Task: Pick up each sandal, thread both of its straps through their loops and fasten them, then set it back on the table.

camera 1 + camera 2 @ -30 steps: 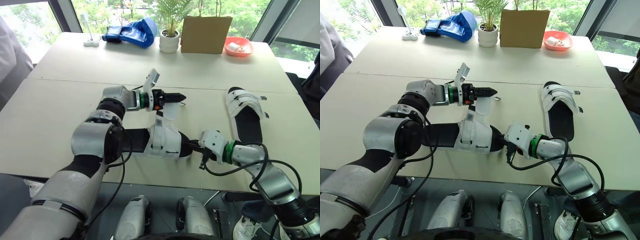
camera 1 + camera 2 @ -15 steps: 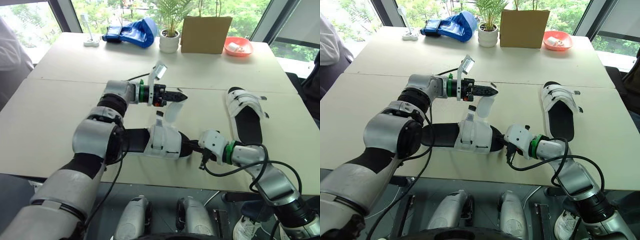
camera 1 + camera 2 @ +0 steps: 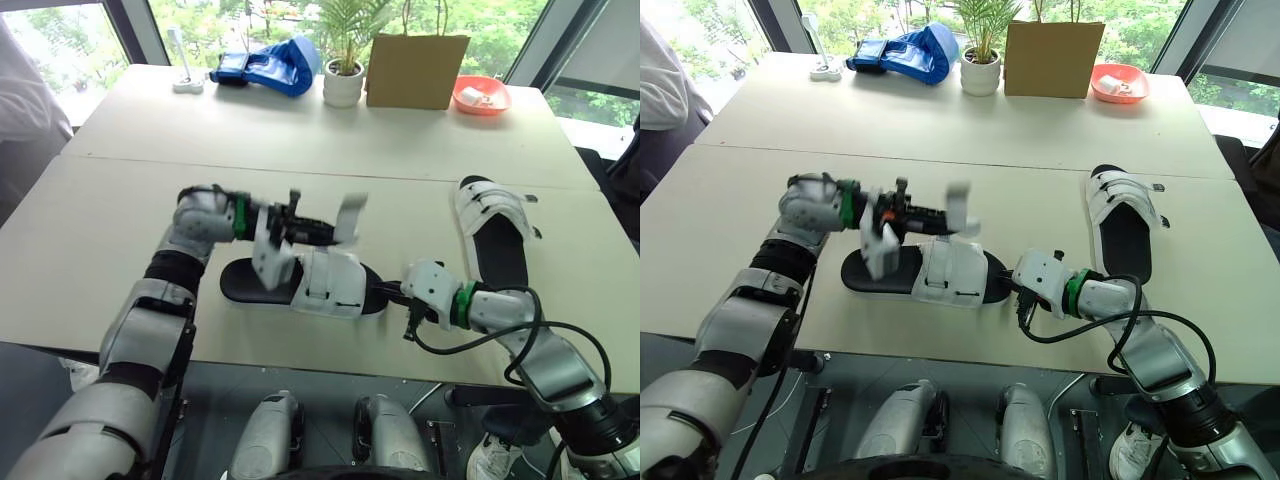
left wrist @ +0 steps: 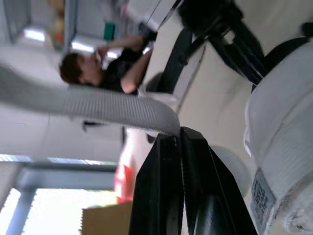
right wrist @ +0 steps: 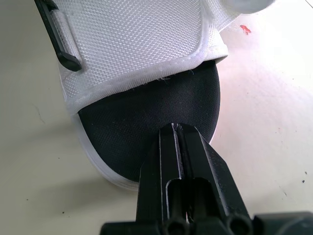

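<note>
A pale beige table [image 3: 100, 220] stands beside sunlit windows [image 3: 200, 20]. Near its front edge lies a black-soled sandal with white fabric straps [image 3: 320, 285]. The left gripper [image 3: 330, 233] pinches one white strap [image 3: 350, 212], which is raised above the sandal. The right gripper [image 3: 381, 291], fingers pressed together, touches the sandal's toe.

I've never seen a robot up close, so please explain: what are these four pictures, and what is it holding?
This is a humanoid robot whose two arms end in black two-fingered grippers. The two wide pictures come from cameras in its head, looking down at a table; the two close-ups come from its wrists. The left gripper is shut on a white strap of the near sandal, holding it up. The right gripper is shut, its tips at that sandal's toe. A second sandal lies to the right. Behind stand a blue boxing glove, a potted plant, a paper bag and a red bowl.
</note>
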`<state>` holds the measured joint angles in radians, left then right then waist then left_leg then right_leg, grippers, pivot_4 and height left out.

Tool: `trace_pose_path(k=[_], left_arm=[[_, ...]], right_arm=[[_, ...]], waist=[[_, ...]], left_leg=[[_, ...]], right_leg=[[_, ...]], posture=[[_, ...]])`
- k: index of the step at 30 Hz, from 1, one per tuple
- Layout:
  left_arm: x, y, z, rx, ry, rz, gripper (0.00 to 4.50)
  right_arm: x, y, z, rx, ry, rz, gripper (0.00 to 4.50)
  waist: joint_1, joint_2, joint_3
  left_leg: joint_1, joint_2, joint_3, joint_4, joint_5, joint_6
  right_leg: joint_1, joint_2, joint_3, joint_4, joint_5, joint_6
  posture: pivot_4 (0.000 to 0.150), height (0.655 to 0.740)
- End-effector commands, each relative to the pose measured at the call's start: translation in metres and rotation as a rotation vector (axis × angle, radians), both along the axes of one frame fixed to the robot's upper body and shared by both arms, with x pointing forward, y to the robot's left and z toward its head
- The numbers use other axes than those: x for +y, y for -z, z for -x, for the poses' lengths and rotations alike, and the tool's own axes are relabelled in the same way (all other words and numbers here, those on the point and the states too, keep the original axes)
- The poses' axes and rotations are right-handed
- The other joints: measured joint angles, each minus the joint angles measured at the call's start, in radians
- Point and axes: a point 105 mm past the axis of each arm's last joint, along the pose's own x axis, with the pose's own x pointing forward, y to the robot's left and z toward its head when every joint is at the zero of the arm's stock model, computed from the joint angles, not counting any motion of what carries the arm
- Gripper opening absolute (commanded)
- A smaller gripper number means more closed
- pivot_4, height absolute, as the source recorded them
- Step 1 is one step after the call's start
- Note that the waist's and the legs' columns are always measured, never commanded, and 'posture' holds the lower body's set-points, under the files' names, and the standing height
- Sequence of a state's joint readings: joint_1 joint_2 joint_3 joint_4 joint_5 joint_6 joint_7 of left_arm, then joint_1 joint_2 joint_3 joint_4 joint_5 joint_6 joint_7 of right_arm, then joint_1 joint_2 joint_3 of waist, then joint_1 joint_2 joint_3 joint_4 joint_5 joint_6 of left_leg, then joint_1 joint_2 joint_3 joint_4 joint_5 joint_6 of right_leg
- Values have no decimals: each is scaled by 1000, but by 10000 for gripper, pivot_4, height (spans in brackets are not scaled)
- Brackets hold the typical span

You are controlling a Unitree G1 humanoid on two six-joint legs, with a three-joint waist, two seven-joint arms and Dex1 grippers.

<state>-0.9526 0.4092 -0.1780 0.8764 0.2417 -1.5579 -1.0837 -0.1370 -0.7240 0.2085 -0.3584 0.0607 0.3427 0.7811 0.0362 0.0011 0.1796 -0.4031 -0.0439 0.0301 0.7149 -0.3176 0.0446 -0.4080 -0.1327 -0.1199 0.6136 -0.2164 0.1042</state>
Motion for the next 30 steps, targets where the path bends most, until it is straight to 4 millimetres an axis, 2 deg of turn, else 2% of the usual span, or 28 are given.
trace_pose_path(k=[1, 6, 9, 10, 12, 16, 19, 20, 24, 28, 30], left_arm=[[-1, -10, -9, -40, -15, 29, 1220], [-5, -8, -35, 45, -166, 45, 1220], [-8, -12, -44, 82, -212, 106, 1220], [-8, -12, -42, 97, -201, 118, 4905], [-6, -10, -38, 112, -177, 121, 8837], [5, -3, -28, 109, -134, 83, 27328], [10, -6, -26, 103, -125, 97, 41840], [11, -7, -25, 101, -120, 102, 44784], [24, -22, -31, 146, -195, 169, 44784], [37, -59, -41, 428, -320, 283, 44784], [44, -67, -46, 644, -396, 282, 44784]], right_arm=[[-4, 15, 1, 58, 21, 28, 0], [-4, 15, 1, 58, 22, 25, 0], [-5, 15, 1, 58, 23, 26, 0], [-5, 16, 1, 58, 23, 27, 0], [-5, 16, 1, 57, 24, 26, 0], [-5, 16, 0, 58, 22, 26, 0], [-4, 16, 0, 59, 17, 27, 0], [-4, 16, -1, 59, 16, 26, 0], [-2, 16, -1, 60, 7, 26, 0], [-3, 17, 0, 61, 3, 31, 0], [-4, 18, 1, 62, 1, 33, 0]], waist=[[2, 0, 0], [2, -1, 0], [1, -1, 0], [1, -1, 0], [1, -1, 0], [1, -1, 0], [1, -1, 0], [1, -1, 0], [-4, -1, 0], [-20, -1, 0], [-22, -1, 0]], left_leg=[[0, 0, 0, 0, 0, 0], [-1, 1, 1, 0, -1, 3], [0, 1, 2, 0, -1, 4], [0, 1, 2, 0, -1, 4], [-1, 1, 2, 0, -1, 4], [-1, 2, 2, 0, -1, 4], [0, 2, 2, 0, -1, 4], [0, 2, 2, 0, -1, 4], [0, 2, 2, 1, -1, 4], [-1, 2, 1, 1, -1, 4], [-2, 2, 0, 2, -1, 4]], right_leg=[[0, 0, -1, 0, 0, 0], [0, 5, -1, 1, 1, 1], [0, 5, 0, 1, 0, 2], [0, 5, 0, 1, 0, 2], [-1, 5, 0, 1, 0, 2], [-1, 5, 0, 1, 0, 2], [-1, 5, 0, 1, 0, 2], [-1, 5, 0, 1, 0, 2], [-1, 4, 0, 1, 0, 2], [-1, 3, 1, 1, 0, 1], [-1, 2, 0, 1, 0, 1]], posture=[[1500, 7209], [1500, 7209], [1500, 7209], [1500, 7209], [1500, 7209], [1500, 7209], [1500, 7209], [1500, 7209], [1500, 7209], [1500, 7209], [1500, 7209]])
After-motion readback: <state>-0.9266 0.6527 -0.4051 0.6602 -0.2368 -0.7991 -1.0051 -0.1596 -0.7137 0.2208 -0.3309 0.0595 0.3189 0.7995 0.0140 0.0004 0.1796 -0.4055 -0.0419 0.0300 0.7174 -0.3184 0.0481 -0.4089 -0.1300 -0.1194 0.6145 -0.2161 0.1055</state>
